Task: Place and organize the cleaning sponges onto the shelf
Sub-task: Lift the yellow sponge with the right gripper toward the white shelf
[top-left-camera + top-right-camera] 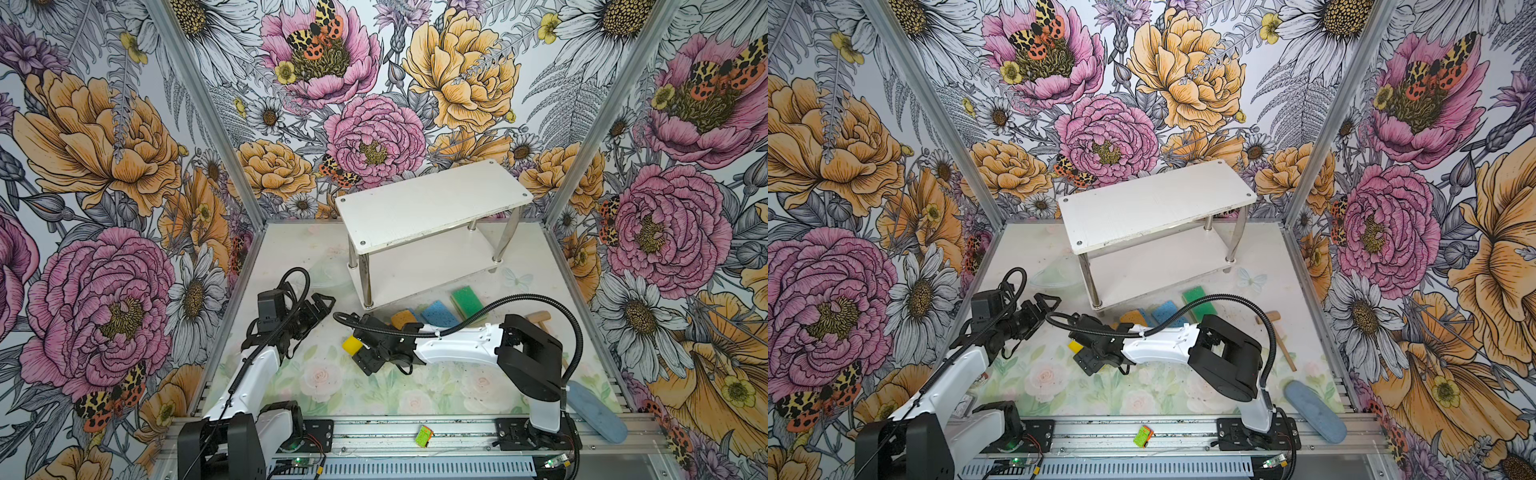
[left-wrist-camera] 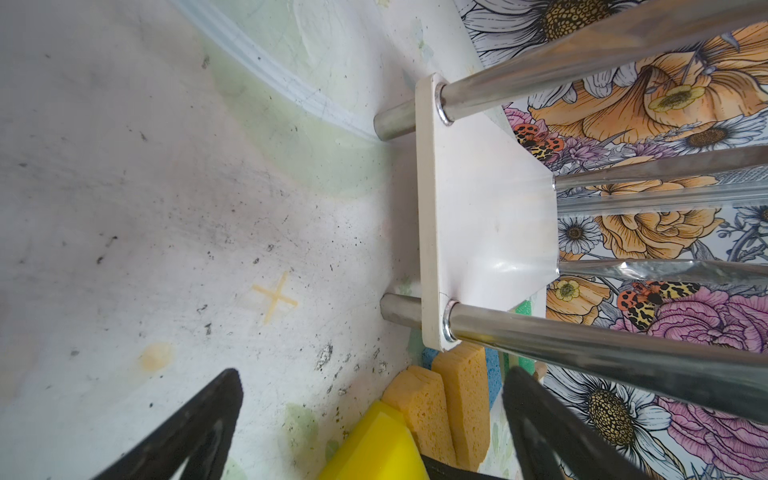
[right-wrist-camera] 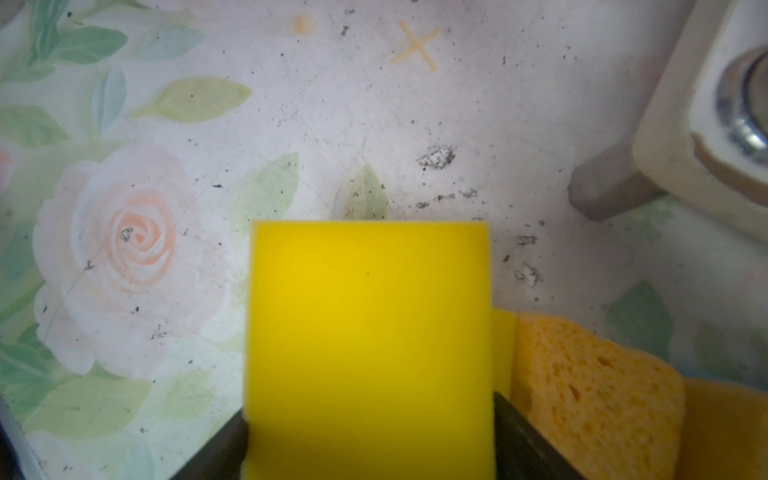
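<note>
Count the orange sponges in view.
2. One orange sponge and the other orange sponge sit side by side, touching, on the table by a shelf leg, near the yellow sponge. The right arm may hide more.

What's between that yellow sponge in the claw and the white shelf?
The orange sponges. The right gripper holds the yellow sponge, the shelf looks bare, and the orange sponges lie low on the table beside it.

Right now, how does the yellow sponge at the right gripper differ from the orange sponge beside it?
The bright yellow sponge is smooth; the orange sponge is porous. The bright yellow sponge sits inside the right gripper; the orange sponge rests free on the table. Both are off the shelf.
</note>
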Tool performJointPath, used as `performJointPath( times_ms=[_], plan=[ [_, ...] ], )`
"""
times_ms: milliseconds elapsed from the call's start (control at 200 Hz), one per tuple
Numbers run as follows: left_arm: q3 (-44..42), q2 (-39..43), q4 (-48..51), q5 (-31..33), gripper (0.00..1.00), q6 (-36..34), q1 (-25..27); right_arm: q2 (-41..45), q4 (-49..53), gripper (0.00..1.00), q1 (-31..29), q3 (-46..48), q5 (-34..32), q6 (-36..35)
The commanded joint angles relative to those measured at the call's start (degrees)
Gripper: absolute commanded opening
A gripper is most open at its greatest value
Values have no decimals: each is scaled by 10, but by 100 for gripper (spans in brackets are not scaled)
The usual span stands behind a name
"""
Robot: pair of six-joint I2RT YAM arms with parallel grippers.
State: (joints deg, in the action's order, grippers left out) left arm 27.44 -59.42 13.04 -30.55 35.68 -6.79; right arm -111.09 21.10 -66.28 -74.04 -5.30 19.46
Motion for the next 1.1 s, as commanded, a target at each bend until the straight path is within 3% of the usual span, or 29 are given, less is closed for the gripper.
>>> performJointPath(
  times_ms=[0, 340, 575, 1096],
  plan=[
    [2, -4, -14, -7, 99, -4, -2, -4, -6, 75, 4, 6, -12, -2],
    [3, -4, -13, -9, 99, -3, -3, 36, -6, 58, 5, 13, -21, -5],
    [6, -3, -12, -9, 99, -3, -3, 59, -5, 52, 11, 13, -5, -8],
    [20, 6, -9, -16, 99, 9, -2, 142, 35, 47, 35, 22, 50, -23]
  ],
)
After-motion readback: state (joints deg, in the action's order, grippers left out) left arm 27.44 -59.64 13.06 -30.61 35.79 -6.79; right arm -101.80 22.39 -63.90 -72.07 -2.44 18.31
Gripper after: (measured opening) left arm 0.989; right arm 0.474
